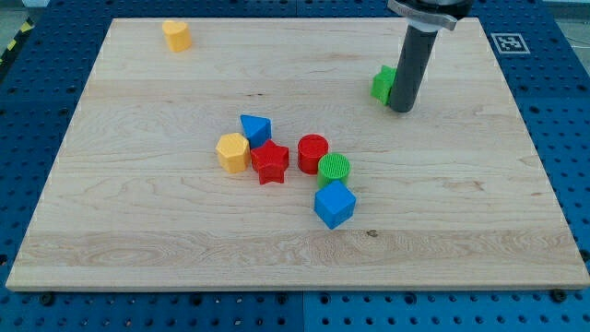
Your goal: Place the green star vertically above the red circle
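My tip (401, 109) rests on the wooden board (138, 221) at about two o'clock from the board's middle, touching the right side of the green star (383, 84), which the rod partly hides, so its shape is probably a star but hard to confirm. The rod has no fingers, so nothing opens or closes and it has hold of nothing; it only presses against the green block.

The red circle (312, 152) sits near the board's middle, well apart from the star, at roughly seven o'clock from it. A green circle (334, 168) touches the red circle at its four o'clock, and a blue cube (334, 205) lies just beside that at six o'clock. At the red circle's nine o'clock is a red star (270, 162), with a blue triangle (255, 128) at its eleven o'clock and a yellow hexagon (233, 151) at its nine o'clock. Another yellow block (176, 35) lies alone at the board's eleven o'clock corner
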